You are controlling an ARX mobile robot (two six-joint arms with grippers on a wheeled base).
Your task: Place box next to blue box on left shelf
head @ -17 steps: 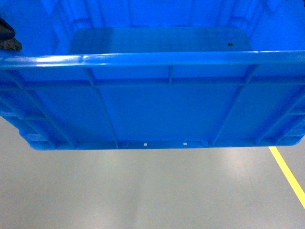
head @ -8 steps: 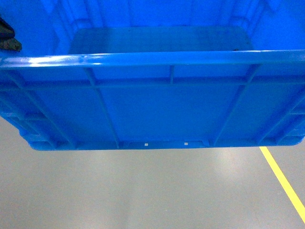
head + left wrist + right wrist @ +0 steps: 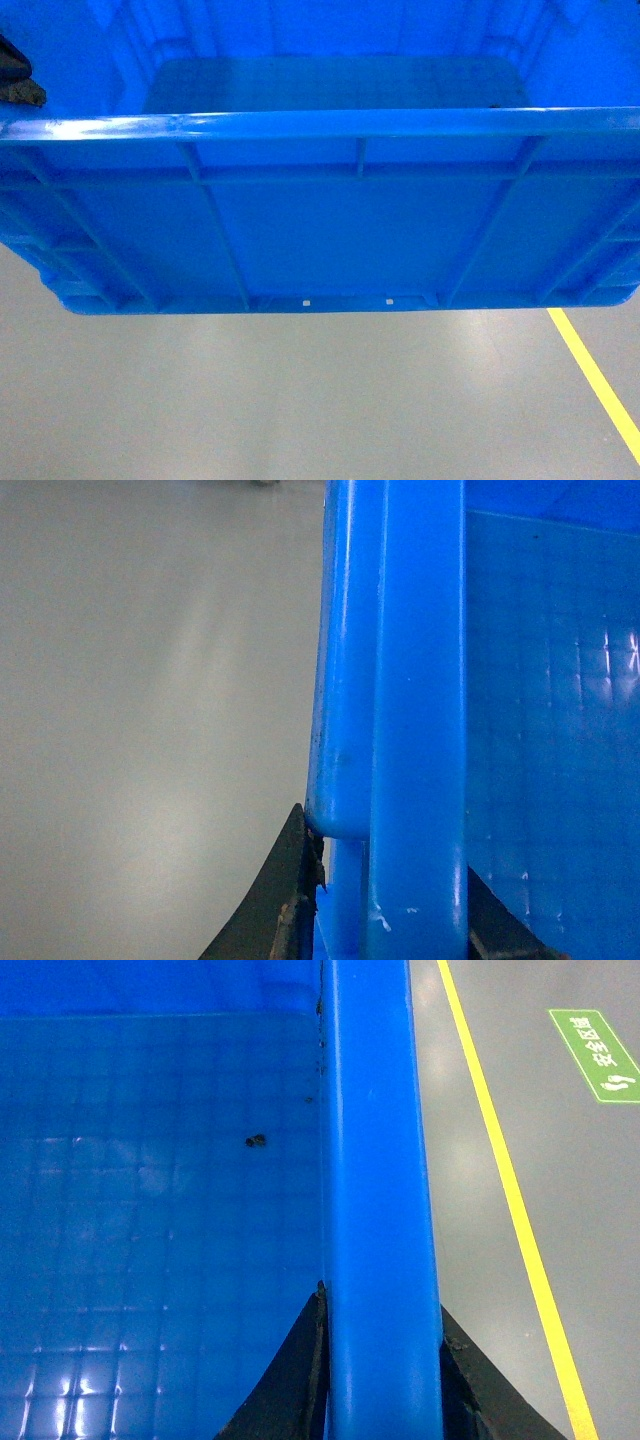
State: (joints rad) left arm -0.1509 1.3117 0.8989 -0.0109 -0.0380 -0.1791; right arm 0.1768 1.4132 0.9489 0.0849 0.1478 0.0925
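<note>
Grey glossy floor ran under everything, with a yellow line at lower right of the head view. The box hung clear above the floor, filling the upper head view: near rim level across the frame, ribbed outer wall facing the camera, smooth inside floor visible beyond the rim, with a small dark speck on it near the box's right side. No shelf was in view.

Left gripper was clamped on the box's left rim: one dark finger outside the wall, the other inside, rim between them. In the head view only a dark bit of it showed at the box's top-left edge.

Right gripper was clamped the same way on the box's right rim, fingers straddling it.

Beyond the box's right rim, past the yellow line, a green floor sign with white characters.
</note>
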